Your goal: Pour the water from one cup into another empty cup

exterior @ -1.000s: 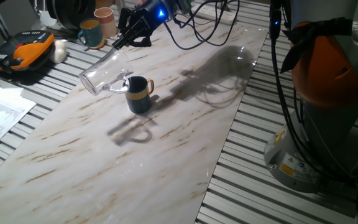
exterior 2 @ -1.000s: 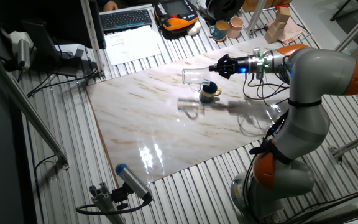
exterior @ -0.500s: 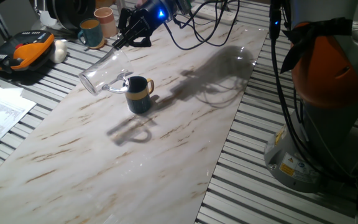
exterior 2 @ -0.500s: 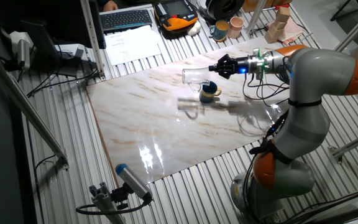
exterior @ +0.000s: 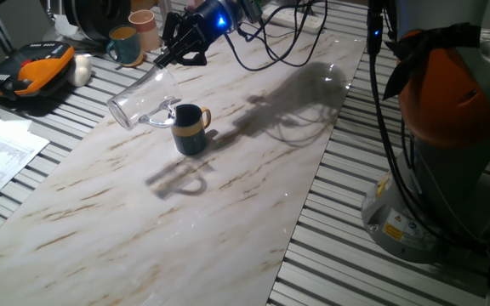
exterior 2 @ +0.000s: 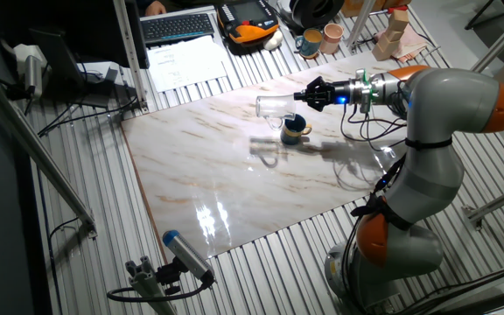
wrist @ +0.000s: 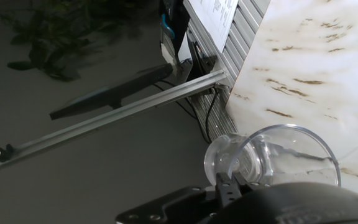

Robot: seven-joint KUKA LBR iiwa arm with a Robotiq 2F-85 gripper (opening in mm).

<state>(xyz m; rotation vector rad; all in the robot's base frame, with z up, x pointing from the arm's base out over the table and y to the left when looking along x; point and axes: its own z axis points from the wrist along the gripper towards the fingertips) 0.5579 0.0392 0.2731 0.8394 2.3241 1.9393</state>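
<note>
The gripper [exterior: 162, 59] sits just where it was before. The glass mug [exterior: 140, 98] it tips stays likewise.

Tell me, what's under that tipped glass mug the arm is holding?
The dark blue mug stands on the marble table, just beneath the handle of the glass mug, which the gripper holds tilted. What the blue mug contains cannot be seen from these views.

Bare marble [exterior: 228, 212] beyond navy mug [exterior: 190, 129]
</note>
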